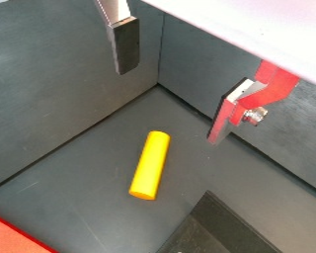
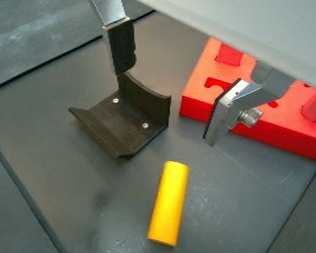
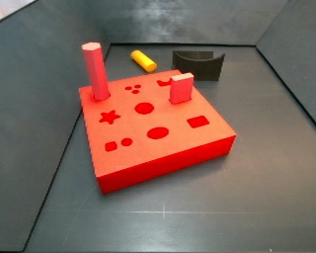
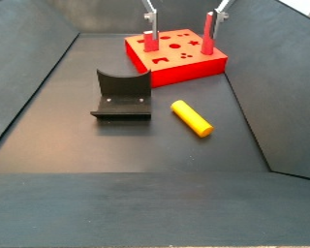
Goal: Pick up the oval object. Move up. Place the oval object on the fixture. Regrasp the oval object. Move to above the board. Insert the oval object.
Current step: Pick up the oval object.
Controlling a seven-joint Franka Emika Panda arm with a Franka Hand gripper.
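Note:
The oval object [image 1: 150, 165] [image 2: 169, 203] is a yellow peg lying flat on the dark floor, beside the fixture [image 2: 121, 124] [image 4: 121, 94]. In both side views the oval object [image 3: 143, 60] [image 4: 190, 117] lies between the fixture [image 3: 197, 62] and the tray wall, near the red board [image 3: 154, 128] [image 4: 177, 53]. My gripper [image 1: 172, 104] [image 2: 169, 105] hangs open high above the peg with nothing between its fingers. In a side view only the fingertips [image 4: 148, 12] show, at the upper edge.
A tall red hexagonal peg [image 3: 94, 71] [image 4: 207, 46] and a red rectangular block [image 3: 181, 88] [image 4: 209, 34] stand in the board. Dark sloping walls [image 4: 42, 87] enclose the floor on all sides.

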